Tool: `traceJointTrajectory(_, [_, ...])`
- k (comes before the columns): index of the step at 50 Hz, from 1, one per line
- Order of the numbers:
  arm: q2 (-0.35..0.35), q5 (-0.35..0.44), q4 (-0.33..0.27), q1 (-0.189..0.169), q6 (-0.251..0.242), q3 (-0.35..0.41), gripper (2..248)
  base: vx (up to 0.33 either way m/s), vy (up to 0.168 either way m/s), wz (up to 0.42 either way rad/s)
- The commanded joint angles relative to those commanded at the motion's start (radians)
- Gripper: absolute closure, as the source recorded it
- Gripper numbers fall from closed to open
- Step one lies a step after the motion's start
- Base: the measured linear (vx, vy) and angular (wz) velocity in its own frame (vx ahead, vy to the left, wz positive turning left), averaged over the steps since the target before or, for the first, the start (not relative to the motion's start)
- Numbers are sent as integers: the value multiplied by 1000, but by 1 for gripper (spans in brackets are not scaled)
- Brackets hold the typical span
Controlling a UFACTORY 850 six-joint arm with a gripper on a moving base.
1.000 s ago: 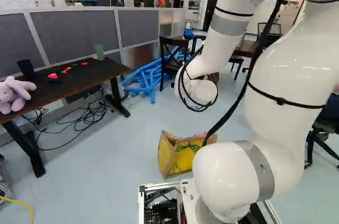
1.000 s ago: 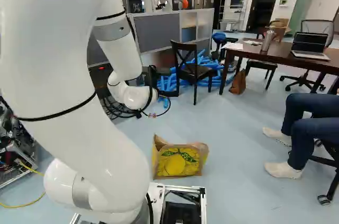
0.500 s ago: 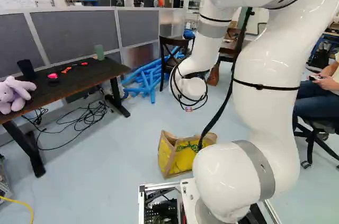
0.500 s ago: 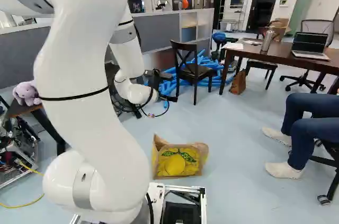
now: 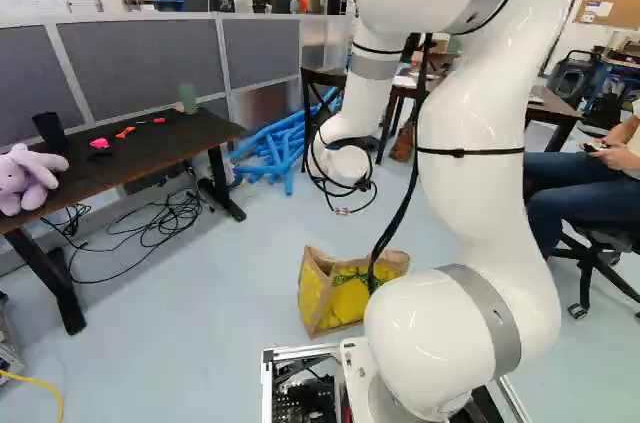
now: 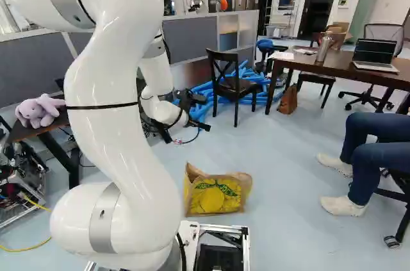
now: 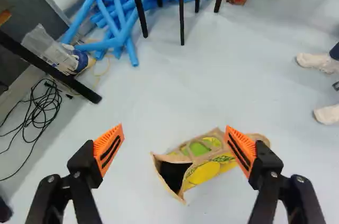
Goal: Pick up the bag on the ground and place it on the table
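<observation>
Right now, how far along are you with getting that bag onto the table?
Not done yet: the jaws stand open, angled down toward the yellow-printed bag. In hand: nothing; the bag rests on the floor, apart from the jaws. Left: grip it, lift it and set it on the dark table or the brown table; I can't tell which.

Smooth glossy arm (image 6: pixel 112 136), wooden table (image 6: pixel 339 69)
</observation>
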Motion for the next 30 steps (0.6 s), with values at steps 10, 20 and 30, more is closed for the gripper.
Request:
traceJointTrajectory(10, [-51,-45,63,30,0,-35,3,0,0,0])
traceJointTrajectory(20, [-96,-90,125,62,0,-63,3,0,0,0])
traceJointTrajectory(30, [-137,-135,187,95,0,-87,3,0,0,0])
